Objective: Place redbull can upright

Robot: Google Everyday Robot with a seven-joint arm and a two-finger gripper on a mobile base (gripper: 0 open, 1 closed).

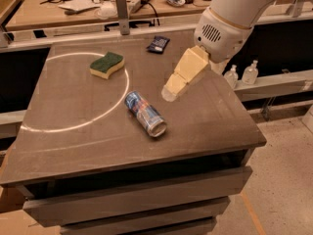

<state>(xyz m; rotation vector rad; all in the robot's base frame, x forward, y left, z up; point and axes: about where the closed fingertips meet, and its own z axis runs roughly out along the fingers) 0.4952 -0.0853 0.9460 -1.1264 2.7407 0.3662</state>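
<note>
While the redbull can (145, 114) lies on its side near the middle of the table (73, 146), one silver end turned toward the front-right edge and the other end beside the white circle line (128, 82), the gripper (170, 93) hangs in the air behind and to the right of it, apart from it and carrying nothing (whether it is open or closed cannot be told from this angle). The can is judged light, thin-walled and smooth. It will roll sideways and may dent under a hard squeeze. A hold across mid-cylinder, square to its long axis, seems best. A sponge (106, 65) and a dark packet (157, 43) lie well apart.
</note>
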